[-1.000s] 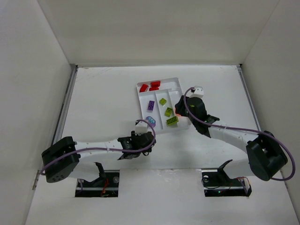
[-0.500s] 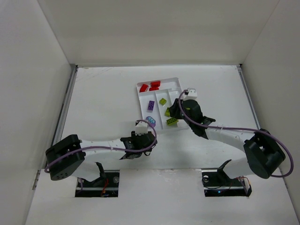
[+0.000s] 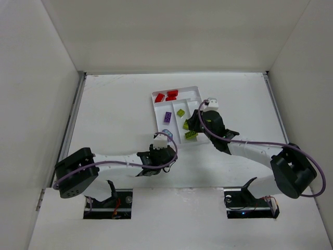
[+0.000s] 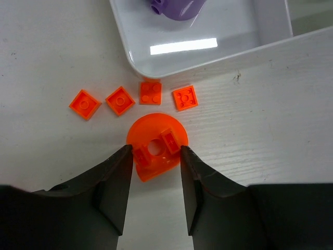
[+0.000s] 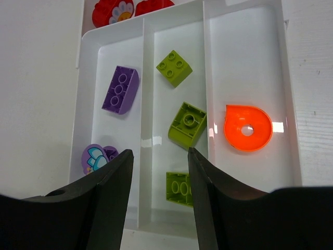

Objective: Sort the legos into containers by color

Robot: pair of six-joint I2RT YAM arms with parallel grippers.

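In the left wrist view my left gripper [image 4: 155,151] is open, low over the table, with a fingertip close on each side of a translucent orange round piece [image 4: 156,147]. Several small orange square plates [image 4: 119,100] lie just beyond it, by the white tray's near corner [image 4: 208,57]. My right gripper [image 5: 159,153] is open and empty above the tray [image 5: 244,62]. Under it, an orange round piece [image 5: 247,127] lies in the right long section, lime bricks [image 5: 187,125] in the middle one, purple pieces [image 5: 120,89] in the left one, and red pieces [image 5: 112,11] in the crosswise section.
In the top view the tray [image 3: 193,92] sits at mid-table, with both arms reaching in from the near edge. White walls enclose the table on the left, back and right. The left arm [image 3: 114,161] lies low across the near left.
My left gripper has barely moved, staying near the tray's near corner. My right gripper has shifted a little left.
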